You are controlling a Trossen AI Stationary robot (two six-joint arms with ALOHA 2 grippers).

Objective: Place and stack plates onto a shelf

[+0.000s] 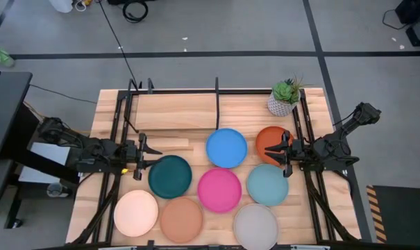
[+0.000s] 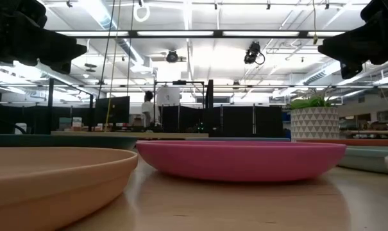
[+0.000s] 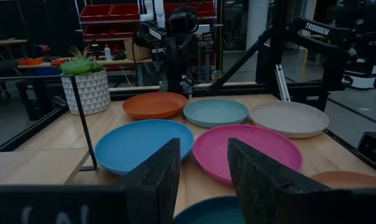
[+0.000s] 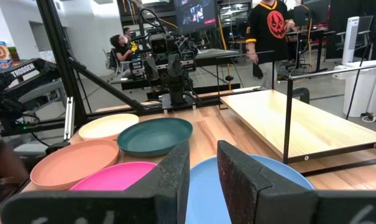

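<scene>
Eight plates lie flat on the wooden tabletop: blue (image 1: 226, 148), orange-red (image 1: 269, 139), dark teal (image 1: 170, 176), magenta (image 1: 219, 189), light teal (image 1: 267, 184), cream-peach (image 1: 135, 212), tan (image 1: 181, 219) and light grey (image 1: 255, 226). The shelf (image 1: 175, 112), a light board in a black tube frame, stands at the far side with nothing on it. My left gripper (image 1: 139, 154) hovers open just left of the dark teal plate. My right gripper (image 1: 287, 153) hovers open above the orange-red plate. In the low view both arms hang well above the plates.
A potted plant (image 1: 286, 97) in a white patterned pot stands at the far right, beside the shelf and behind the orange-red plate. Black upright bars (image 1: 217, 104) of the shelf frame rise near the blue plate. People (image 4: 270, 28) are in the room beyond the table.
</scene>
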